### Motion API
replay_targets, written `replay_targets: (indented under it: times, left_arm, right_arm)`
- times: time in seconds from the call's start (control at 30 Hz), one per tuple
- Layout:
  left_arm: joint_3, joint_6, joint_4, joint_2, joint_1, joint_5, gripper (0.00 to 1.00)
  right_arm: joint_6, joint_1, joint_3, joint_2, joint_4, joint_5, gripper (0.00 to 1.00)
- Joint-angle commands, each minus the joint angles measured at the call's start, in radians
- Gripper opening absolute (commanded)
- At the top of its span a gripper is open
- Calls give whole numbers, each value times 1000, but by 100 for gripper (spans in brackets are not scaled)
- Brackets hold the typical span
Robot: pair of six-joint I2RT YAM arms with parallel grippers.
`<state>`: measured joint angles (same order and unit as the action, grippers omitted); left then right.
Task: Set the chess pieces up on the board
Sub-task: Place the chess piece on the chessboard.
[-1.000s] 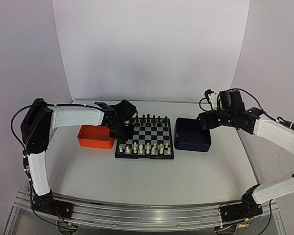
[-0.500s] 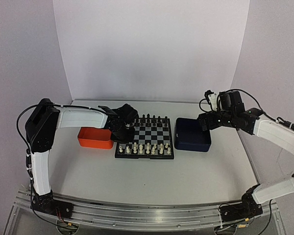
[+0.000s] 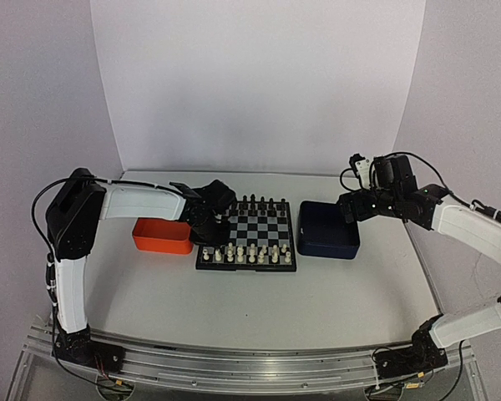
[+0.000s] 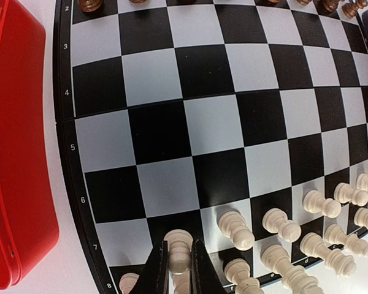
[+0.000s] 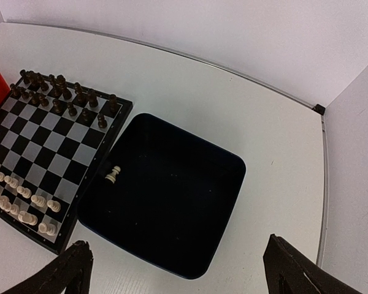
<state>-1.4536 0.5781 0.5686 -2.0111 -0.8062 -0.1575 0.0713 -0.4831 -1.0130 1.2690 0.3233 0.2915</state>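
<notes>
L jaws shut on a cream-white pawn [image 4: 179,251], near the board's [image 4: 165,131] left edge, 2nd row from the white side, base hidden. The orange tray [image 4: 12,153] sits just beside that edge. Other white pieces [image 4: 282,225] stand in the 2 near rows, black pieces [image 5: 61,92] in the far rows. R jaws gape wide w/ nothing in them, above the dark blue tray [image 5: 172,208] — one white piece [image 5: 113,176] sits inside.

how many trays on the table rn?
2: an orange square plastic tray left of the black-and-silver checkered chessboard, and a dark blue square tray right of it, with one cream-white chess piece inside. None looks hidden.
</notes>
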Motion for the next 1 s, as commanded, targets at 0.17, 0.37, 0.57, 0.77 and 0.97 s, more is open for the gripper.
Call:
replay_targets:
  times: [0.17,0.37,0.57,0.77,0.97]
  left_arm:
    - [-47,7,9,-23,-1,9,1]
    - [-63,-2,19,-34,-1,7,3]
    - [-68,-5,29,-35,-1,-2,3]
    - [-71,-14,38,-38,-1,0,6]
    - [-81,-16,45,-41,-1,-6,12]
  right_arm:
    - [7,-2,7,-23,-6,29,95]
    - [10,-2,7,-22,-6,36,95]
    - [15,-2,6,-23,-6,43,95]
    - [21,-2,5,-23,-4,51,95]
    - [25,-2,6,-22,-4,55,95]
